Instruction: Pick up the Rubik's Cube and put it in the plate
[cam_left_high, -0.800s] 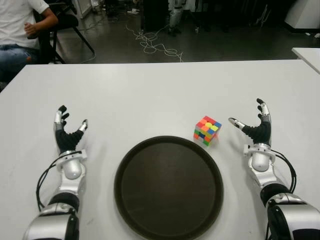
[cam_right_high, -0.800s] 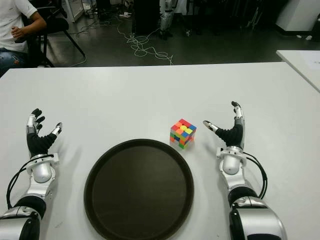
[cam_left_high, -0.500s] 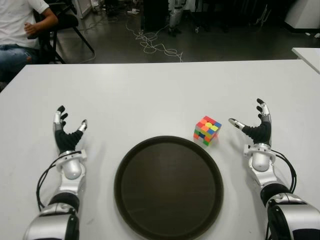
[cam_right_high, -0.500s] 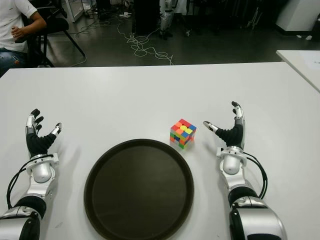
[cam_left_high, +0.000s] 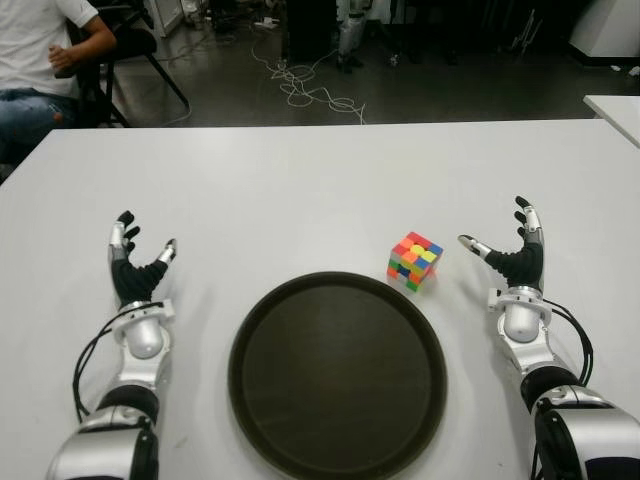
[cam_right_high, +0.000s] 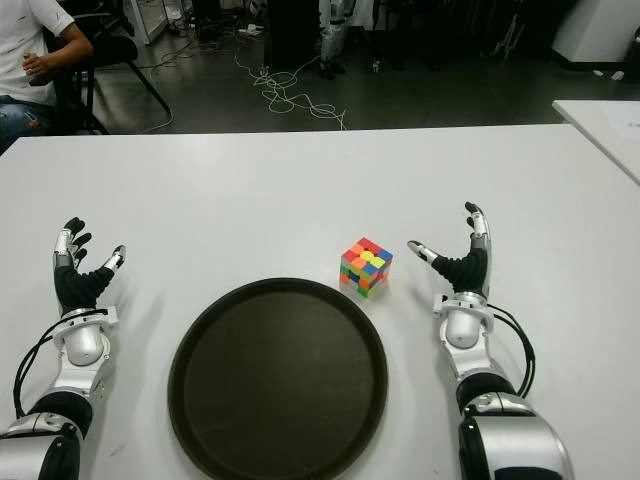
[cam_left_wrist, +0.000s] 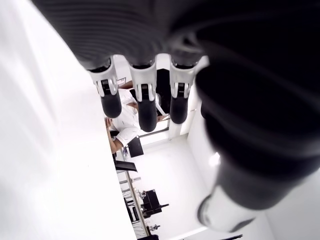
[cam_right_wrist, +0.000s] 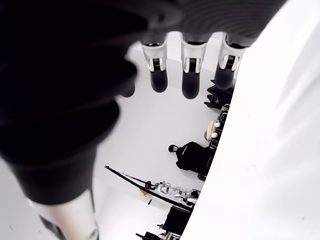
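A multicoloured Rubik's Cube (cam_left_high: 414, 261) stands on the white table (cam_left_high: 300, 190), just beyond the right rim of a round dark brown plate (cam_left_high: 337, 373). My right hand (cam_left_high: 508, 256) is a short way to the right of the cube, palm sideways, fingers spread and holding nothing. My left hand (cam_left_high: 135, 258) shows at the left of the plate, also open with fingers spread. In the wrist views the fingers (cam_right_wrist: 189, 55) of the right hand and the fingers (cam_left_wrist: 142, 97) of the left are straight, with nothing in them.
A seated person (cam_left_high: 40, 60) in a white shirt is at the far left beyond the table. Cables (cam_left_high: 305, 85) lie on the dark floor behind. Another white table's corner (cam_left_high: 615, 105) shows at the far right.
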